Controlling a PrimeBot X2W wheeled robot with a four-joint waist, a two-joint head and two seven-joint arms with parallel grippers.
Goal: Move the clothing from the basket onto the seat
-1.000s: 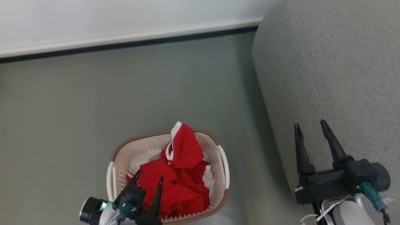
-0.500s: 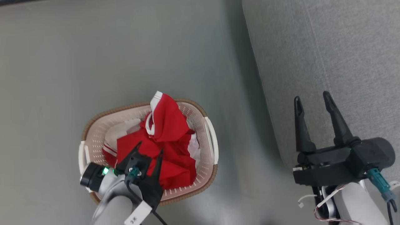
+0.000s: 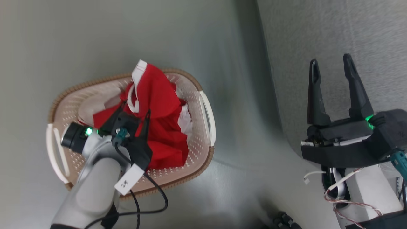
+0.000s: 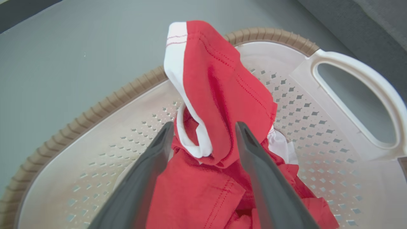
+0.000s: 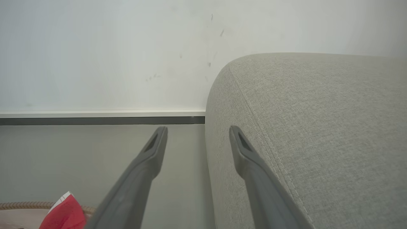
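The cream basket (image 3: 206,111) with its brown rim (image 4: 133,90) stands on the floor at the left. Red clothing (image 3: 160,95) with white trim is heaped in it, and one fold (image 4: 222,95) stands up high. My left gripper (image 3: 136,108) is open over the pile, with its fingers either side of that raised fold (image 4: 204,124). My right gripper (image 3: 330,60) is open and holds nothing, beside the edge of the grey seat (image 3: 356,28). In the right wrist view the right gripper (image 5: 197,128) points along the seat's side (image 5: 318,111), and a corner of the clothing (image 5: 65,213) shows low left.
Grey floor (image 3: 241,95) lies between basket and seat. A white wall with a dark baseboard (image 5: 101,120) stands beyond. A black cable (image 3: 152,197) loops from my left forearm over the basket's near rim. The basket's side handle (image 4: 359,73) faces the seat.
The head camera has tilted down, so the whole picture shifted. My left gripper has reached further into the basket toward the raised fold. The right gripper stays open by the seat.
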